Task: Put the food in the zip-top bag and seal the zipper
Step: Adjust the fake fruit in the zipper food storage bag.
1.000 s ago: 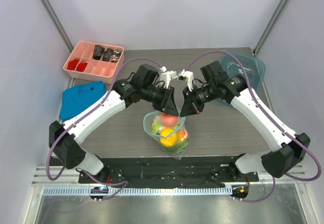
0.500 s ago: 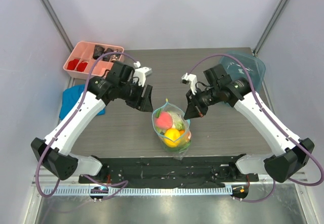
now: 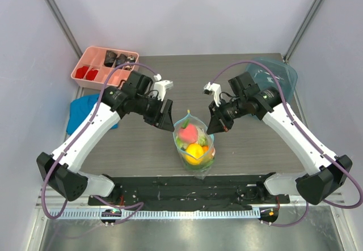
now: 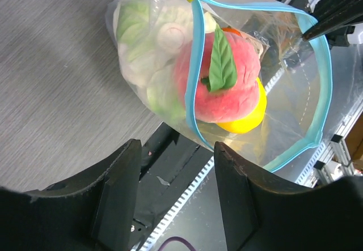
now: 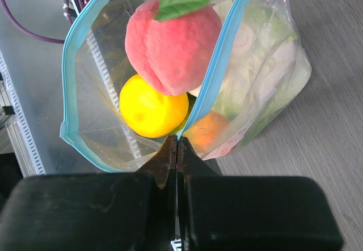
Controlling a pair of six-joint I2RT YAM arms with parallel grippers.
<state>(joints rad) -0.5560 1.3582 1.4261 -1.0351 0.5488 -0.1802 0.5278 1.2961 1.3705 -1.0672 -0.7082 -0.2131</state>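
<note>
Left claw point(image 3: 167, 116), at bag mouth a second ago, swung out left, now edging back; jaws wide, empty. Right claw point(image 5: 177, 149) clamped onto zipper point(image 5: 218, 69). Zip-top bag point(image 3: 194, 149) upright on desk point(image 3: 255, 143), mouth gaping, cabbage point(image 4: 142, 52) and peach point(image 4: 218, 86) inside. Loading looks done; sealing remains.

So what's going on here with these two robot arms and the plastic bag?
The clear, crinkly zip-top bag stands on the grey table between the arms, holding a red fruit, a yellow fruit, an orange fruit and a pale green cabbage. The right gripper is shut on the light-blue zipper strip at the bag's mouth. The left gripper is open beside the bag, holding nothing. The mouth gapes wide, so the zipper is not yet sealed.
</note>
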